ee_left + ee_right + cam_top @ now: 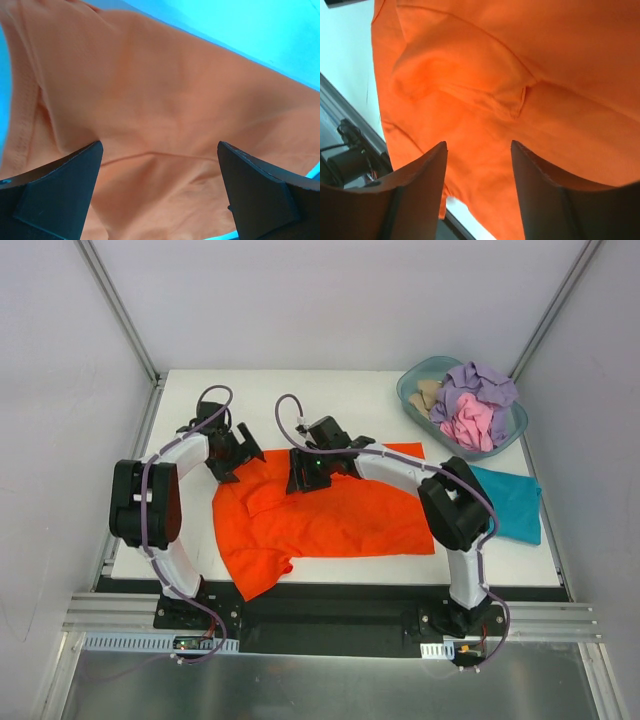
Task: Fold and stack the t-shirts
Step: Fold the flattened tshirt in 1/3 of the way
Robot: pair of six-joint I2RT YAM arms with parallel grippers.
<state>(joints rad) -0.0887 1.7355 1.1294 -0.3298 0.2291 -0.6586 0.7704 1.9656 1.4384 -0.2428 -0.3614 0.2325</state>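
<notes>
A bright orange t-shirt (330,515) lies spread on the white table, one sleeve hanging toward the front edge. My left gripper (240,452) is open just above its far left corner; the left wrist view shows orange cloth (165,100) between the spread fingers (65,185). My right gripper (305,475) is open over the shirt's upper middle; its wrist view shows creased orange cloth (485,100) beyond the fingers (420,190). A folded teal t-shirt (508,502) lies at the right. Lavender (478,388), pink (468,425) and beige (428,395) shirts sit bunched in the tub.
A translucent blue-green plastic tub (414,380) stands at the back right corner. Metal frame rails run along the table's front edge (330,612) and up both back corners. White walls close in the sides.
</notes>
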